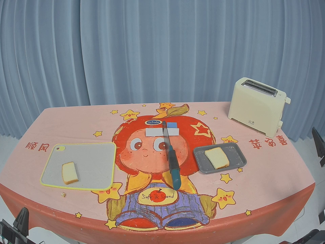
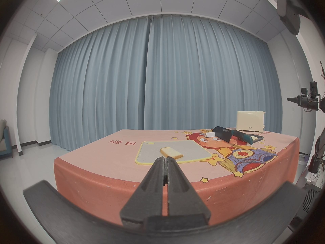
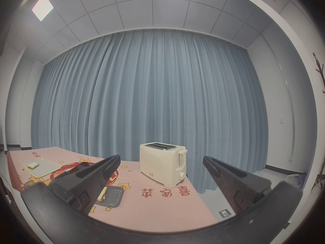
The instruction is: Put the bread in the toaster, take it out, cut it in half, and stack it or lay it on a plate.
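Note:
One piece of bread [image 1: 69, 173] lies on the yellow-rimmed cutting board [image 1: 91, 160] at the table's left. A second piece [image 1: 216, 157] lies on the grey plate [image 1: 237, 156] right of centre. The cream toaster [image 1: 258, 106] stands at the back right with empty slots. A teal-handled knife [image 1: 171, 155] lies in the middle, its blade propped on a white block [image 1: 154, 131]. My left gripper [image 2: 165, 160] is shut and empty, off the table's front left edge, facing the board [image 2: 193, 148]. My right gripper [image 3: 161, 159] is open and empty, off the right end, facing the toaster [image 3: 159, 168].
A small crumb [image 1: 63, 194] lies in front of the cutting board. The tablecloth is bare along the front edge and between plate and toaster. A blue curtain hangs behind the table.

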Controlling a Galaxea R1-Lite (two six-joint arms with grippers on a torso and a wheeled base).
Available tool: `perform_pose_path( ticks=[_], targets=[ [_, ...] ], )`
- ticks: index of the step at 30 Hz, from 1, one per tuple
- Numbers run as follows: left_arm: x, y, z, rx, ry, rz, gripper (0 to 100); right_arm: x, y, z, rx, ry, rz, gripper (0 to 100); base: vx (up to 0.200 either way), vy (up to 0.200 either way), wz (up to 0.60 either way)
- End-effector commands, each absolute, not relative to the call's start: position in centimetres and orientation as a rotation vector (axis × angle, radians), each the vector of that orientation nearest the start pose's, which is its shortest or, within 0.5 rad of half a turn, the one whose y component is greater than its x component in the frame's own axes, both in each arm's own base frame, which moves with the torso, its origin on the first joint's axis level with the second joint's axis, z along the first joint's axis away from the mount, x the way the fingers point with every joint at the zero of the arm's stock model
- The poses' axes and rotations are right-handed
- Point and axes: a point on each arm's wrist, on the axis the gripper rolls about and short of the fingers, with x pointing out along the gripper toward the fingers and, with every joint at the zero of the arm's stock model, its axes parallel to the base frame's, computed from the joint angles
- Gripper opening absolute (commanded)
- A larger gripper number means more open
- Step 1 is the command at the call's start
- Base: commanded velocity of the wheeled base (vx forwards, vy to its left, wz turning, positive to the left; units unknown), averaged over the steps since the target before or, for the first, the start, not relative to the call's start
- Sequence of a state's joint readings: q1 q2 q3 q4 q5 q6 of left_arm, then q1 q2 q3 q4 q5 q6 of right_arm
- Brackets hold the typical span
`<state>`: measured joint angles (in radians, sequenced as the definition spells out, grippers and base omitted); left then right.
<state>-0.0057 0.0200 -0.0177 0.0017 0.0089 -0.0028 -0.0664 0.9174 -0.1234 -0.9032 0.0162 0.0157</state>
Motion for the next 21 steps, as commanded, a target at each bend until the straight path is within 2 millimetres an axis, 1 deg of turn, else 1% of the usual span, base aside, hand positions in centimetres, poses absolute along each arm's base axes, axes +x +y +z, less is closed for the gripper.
perform_pose_path(
  ticks=[1, 7, 11, 15, 21],
  targets=[
    [-2.1, 0.0, 7.6, -0.003, 0.023, 0.003, 0, 8.8, -0.5, 17.3, 0.011, -0.115, -0.047, 100, 0.0, 0.0, 0.0],
    [-2.1, 0.0, 7.6, -0.003, 0.023, 0.003, 0, 8.5, -0.5, 17.0, 0.011, -0.105, -0.047, 100, 0.0, 0.0, 0.0],
    [-2.1, 0.0, 7.6, -0.003, 0.023, 0.003, 0, 7.7, -0.4, 17.0, 0.012, -0.095, -0.045, 100, 0.0, 0.0, 0.0],
    [-2.1, 0.0, 7.6, -0.003, 0.023, 0.003, 0, 6.4, -0.2, 16.9, 0.013, -0.04, -0.007, 100, 0.0, 0.0, 0.0],
    [-2.1, 0.0, 7.6, -0.003, 0.023, 0.003, 0, 5.2, -0.1, 17.1, 0.015, -0.006, 0.011, 100, 0.0, 0.0, 0.0]
  ],
)
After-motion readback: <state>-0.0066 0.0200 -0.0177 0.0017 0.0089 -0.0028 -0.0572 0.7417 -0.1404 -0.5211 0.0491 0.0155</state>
